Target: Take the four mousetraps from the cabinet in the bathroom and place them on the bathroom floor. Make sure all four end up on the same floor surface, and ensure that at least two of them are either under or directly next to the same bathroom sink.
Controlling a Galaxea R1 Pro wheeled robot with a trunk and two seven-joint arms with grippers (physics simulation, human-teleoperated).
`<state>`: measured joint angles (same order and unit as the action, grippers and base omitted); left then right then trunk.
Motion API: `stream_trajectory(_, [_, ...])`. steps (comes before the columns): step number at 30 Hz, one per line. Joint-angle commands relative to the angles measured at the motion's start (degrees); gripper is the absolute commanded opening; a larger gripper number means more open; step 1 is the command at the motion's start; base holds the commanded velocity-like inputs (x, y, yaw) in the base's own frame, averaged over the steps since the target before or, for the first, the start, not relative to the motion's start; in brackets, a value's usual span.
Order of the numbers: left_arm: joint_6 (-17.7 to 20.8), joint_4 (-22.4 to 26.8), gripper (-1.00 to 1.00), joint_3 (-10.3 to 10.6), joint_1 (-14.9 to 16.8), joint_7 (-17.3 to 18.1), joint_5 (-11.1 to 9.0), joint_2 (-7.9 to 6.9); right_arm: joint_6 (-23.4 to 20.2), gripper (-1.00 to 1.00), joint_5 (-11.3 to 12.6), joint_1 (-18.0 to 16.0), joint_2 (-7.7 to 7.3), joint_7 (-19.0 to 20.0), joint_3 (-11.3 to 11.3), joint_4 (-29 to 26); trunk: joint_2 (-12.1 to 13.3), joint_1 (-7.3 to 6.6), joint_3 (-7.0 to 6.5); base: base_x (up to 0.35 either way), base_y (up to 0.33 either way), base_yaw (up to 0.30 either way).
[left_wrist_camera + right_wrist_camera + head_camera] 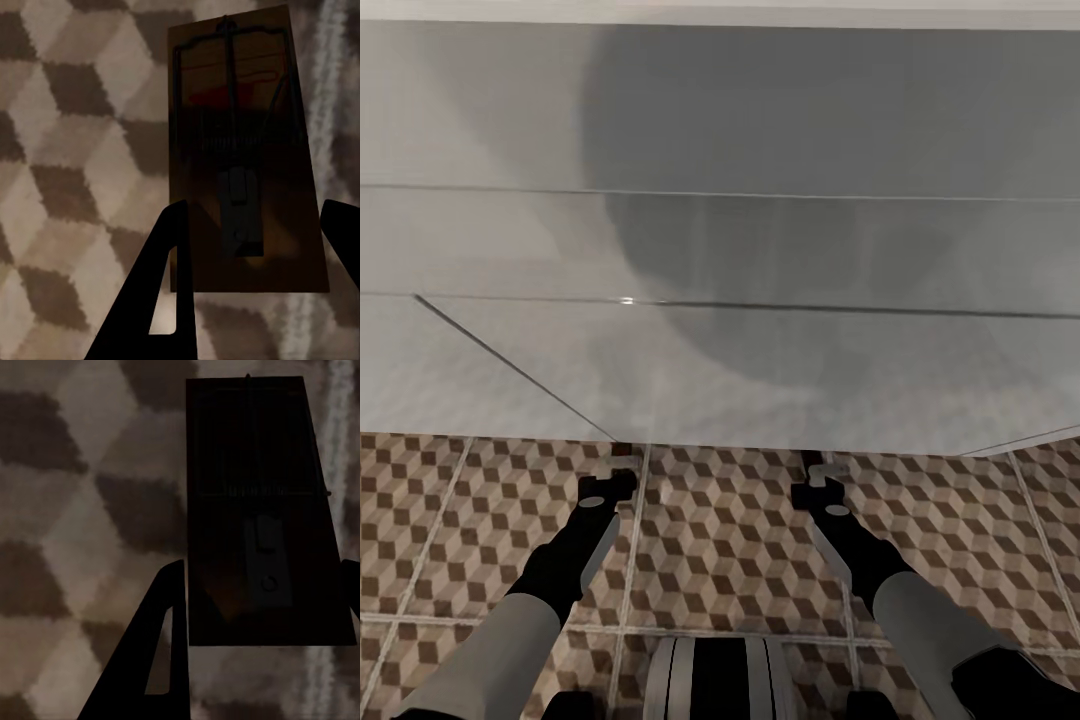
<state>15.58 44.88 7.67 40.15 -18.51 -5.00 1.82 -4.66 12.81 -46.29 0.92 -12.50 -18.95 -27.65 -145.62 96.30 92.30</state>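
Both grippers, left and right, each pinching a mousetrap under the sink, risk an edge slip above the bathroom floor.

White panel, faint seam lines

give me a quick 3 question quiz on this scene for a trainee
1. True or false: the left gripper has a mousetrap between its fingers.
2. What pattern covers the bathroom floor? A) plain white B) brown and beige cubes C) wood planks
3. Fill in: in the right wrist view, the right gripper grips a second ____.

Key
1. True; the board sits between the two dark fingers.
2. B.
3. Mousetrap; a dark board with wire parts, seen over the tiles.
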Motion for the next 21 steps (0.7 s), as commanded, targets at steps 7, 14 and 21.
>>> stream_trajectory(7, [0.2,0.0,-1.0,0.3,0.0,-0.5,-0.4,-0.06,-0.2,-1.0,0.6,0.0,-0.04,-0.5,-0.5,0.0,0.0,-0.01,0.03,0.0,0.0,0.0])
stream_trajectory(14, [0.3,0.0,-1.0,0.3,0.0,-0.5,-0.3,0.05,-0.2,-1.0,0.6,0.0,-0.04,-0.5,-0.5,0.0,0.0,-0.01,0.03,0.0,0.0,0.0])
stream_trajectory(21, [0.3,0.0,-1.0,0.2,0.0,-0.5,-0.3,0.1,-0.2,-1.0,0.6,0.0,-0.04,-0.5,-0.5,-0.1,0.0,-0.01,0.03,0.0,0.0,0.0])
